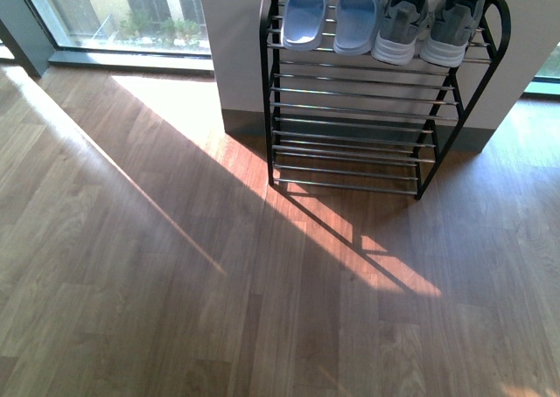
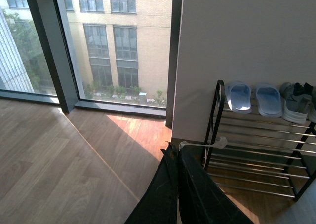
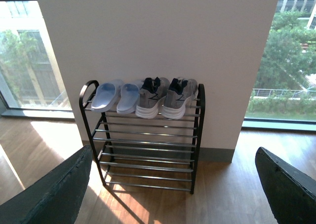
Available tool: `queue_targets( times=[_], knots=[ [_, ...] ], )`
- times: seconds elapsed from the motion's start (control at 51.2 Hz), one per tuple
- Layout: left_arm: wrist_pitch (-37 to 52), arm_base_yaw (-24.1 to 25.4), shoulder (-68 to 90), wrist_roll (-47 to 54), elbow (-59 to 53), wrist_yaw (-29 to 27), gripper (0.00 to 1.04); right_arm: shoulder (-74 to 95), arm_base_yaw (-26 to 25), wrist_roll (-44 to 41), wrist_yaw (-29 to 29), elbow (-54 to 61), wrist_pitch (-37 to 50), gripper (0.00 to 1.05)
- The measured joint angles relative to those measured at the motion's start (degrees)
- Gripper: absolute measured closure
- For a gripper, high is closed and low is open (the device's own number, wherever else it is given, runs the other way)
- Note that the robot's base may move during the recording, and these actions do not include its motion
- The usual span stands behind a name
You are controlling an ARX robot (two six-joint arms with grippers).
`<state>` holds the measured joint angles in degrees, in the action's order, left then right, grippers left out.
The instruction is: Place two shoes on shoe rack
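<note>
Right hand (image 3: 173,194) released, fingers wide, empty; left hand (image 2: 177,152) clenched on nothing. Both well short of the shoe rack (image 1: 267,82) ahead. Sneakers (image 1: 427,25) and sandals (image 1: 331,17) sit side by side on its top shelf. Placement looks finished; next only calls for idling clear.

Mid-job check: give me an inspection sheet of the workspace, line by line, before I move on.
Surface: wood floor, sunlit patches, bare.
Job's things: two slide sandals and two grey sneakers side by side on the top tier of the shoe rack; lower tiers empty.
Clutter: nothing seen.
Hands: left hand shut, empty; right hand open, empty.
Cables: nothing seen; a white tie on the left hand.
Surroundings: white wall behind the rack, windows either side.
</note>
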<state>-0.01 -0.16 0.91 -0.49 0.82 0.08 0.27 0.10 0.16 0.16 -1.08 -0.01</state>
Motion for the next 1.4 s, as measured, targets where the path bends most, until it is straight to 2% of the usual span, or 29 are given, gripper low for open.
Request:
queue_targets(
  times=[0.683,0.878,1.054,1.171,1.405],
  knots=[
    [0.0,0.0,0.0,0.0,0.0,-0.1,1.03,0.0,0.0,0.0,-0.1,0.0,0.0,0.09],
    [0.0,0.0,0.0,0.0,0.0,-0.1,0.59,-0.1,0.0,0.0,-0.2,0.0,0.0,0.09],
    [0.0,0.0,0.0,0.0,0.0,-0.1,0.32,0.0,0.0,0.0,-0.2,0.0,0.0,0.09],
    [0.0,0.0,0.0,0.0,0.0,-0.1,0.09,0.0,0.0,0.0,-0.2,0.0,0.0,0.09],
    [0.0,0.0,0.0,0.1,0.0,-0.1,0.09,0.0,0.0,0.0,-0.2,0.0,0.0,0.09]
  ],
)
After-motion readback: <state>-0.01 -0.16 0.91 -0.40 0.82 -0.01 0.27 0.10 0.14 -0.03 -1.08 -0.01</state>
